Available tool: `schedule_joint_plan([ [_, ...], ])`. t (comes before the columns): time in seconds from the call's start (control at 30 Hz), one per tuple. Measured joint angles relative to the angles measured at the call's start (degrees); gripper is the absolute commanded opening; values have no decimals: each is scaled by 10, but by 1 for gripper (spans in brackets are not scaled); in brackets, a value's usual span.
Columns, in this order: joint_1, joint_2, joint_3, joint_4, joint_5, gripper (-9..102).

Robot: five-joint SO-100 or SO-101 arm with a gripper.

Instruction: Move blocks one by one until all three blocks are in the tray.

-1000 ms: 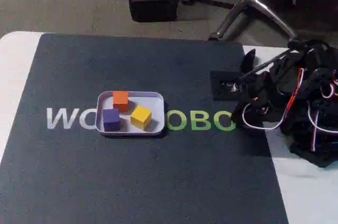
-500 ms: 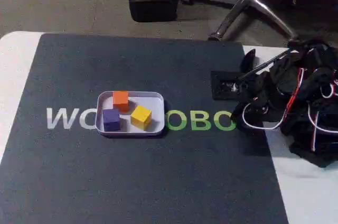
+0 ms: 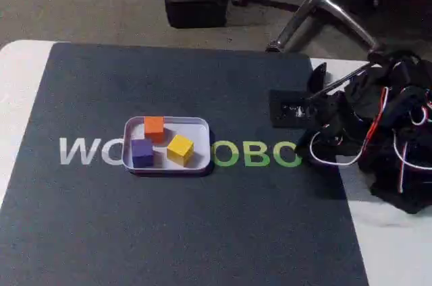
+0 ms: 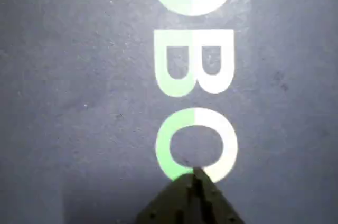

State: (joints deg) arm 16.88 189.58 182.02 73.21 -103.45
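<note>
Dark mat [image 3: 202, 225] with printed lettering; on it the tray [image 3: 196, 124], long axis left-right in the fixed view, holds the orange block [image 3: 154, 126], purple block [image 3: 142, 152] and yellow block [image 3: 180, 149], well left of the folded arm. The wrist view adds the gripper [image 4: 194, 179], jaws pressed together, empty, over a green letter.

Dark mat [image 3: 175, 232] with white and green lettering [image 3: 256, 154] spread over a white table [image 3: 17, 83], office chair base [image 3: 317, 6] on the carpet [image 3: 81, 9] behind
</note>
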Motion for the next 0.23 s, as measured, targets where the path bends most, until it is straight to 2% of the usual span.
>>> schedule_joint_plan([
  [0.23,5,0,0,0,1,-8],
])
